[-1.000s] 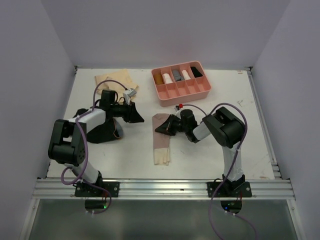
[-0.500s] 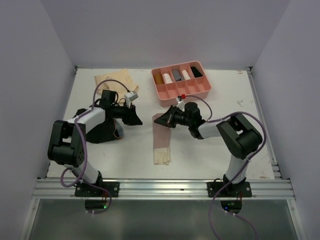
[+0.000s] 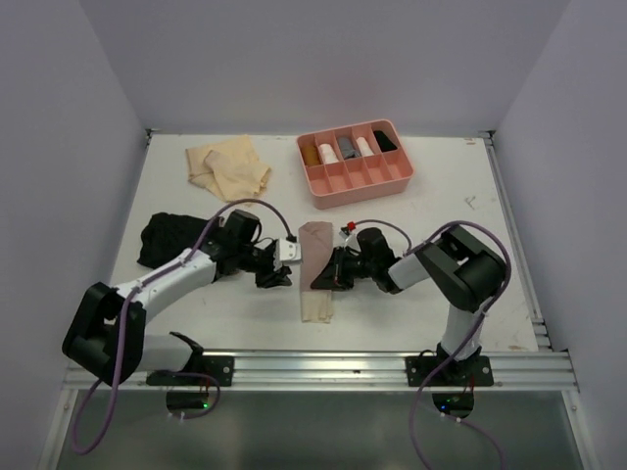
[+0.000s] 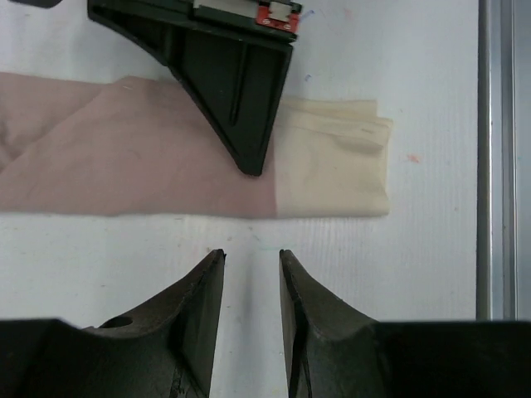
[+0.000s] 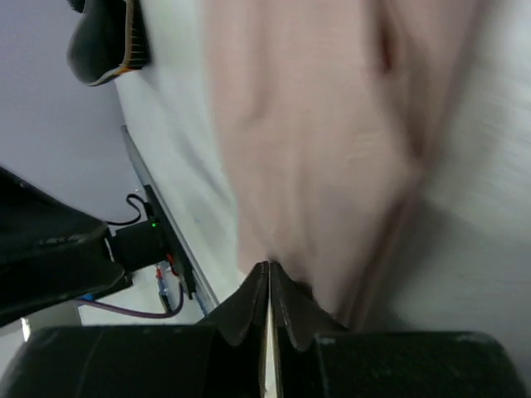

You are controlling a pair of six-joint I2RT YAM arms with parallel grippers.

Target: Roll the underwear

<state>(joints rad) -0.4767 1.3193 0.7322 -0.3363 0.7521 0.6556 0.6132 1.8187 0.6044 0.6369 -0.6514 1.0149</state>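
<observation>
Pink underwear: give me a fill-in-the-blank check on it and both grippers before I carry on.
The left gripper hangs over the table beside the pink underwear, its jaws ___ and empty.
The right gripper is ___, its tip on that underwear's pink part.
The cream end points toward the table's ___ edge.
Missing words: open; shut; near.
</observation>
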